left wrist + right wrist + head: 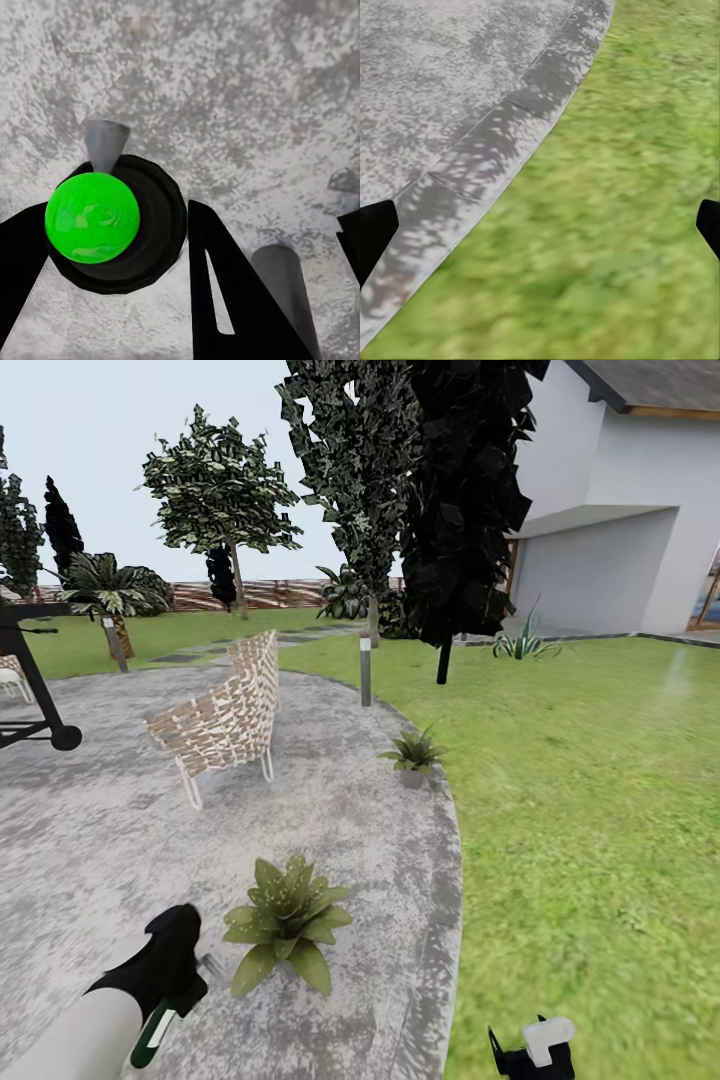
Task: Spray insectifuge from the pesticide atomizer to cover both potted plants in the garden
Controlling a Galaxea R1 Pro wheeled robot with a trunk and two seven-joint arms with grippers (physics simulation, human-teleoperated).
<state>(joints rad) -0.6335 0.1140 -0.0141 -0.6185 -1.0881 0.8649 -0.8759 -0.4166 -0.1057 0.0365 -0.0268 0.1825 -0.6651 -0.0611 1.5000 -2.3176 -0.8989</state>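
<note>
holding the pesticide atomizer (160, 1028) clamped in the left gripper (185, 980) at 7 o'clock in the head view, nozzle aiming at the nearer potted plant (285, 920) just beside it, presumably for spraying. waiting beyond at 12 o'clock: the farther potted plant (413, 752) by the patio (120, 820) edge. hanging low over the lawn (615, 225), fingers spread and gripping nothing: the right gripper (533, 1052), probably keeping clear.

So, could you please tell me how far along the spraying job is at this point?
Done: the pesticide atomizer is picked up, held in the left tool over the stone patio. In hand: it sits beside the near potted plant; no spray is visible. Left: covering that plant and the far potted plant at the patio's edge. The right tool hangs open over the lawn.
</note>
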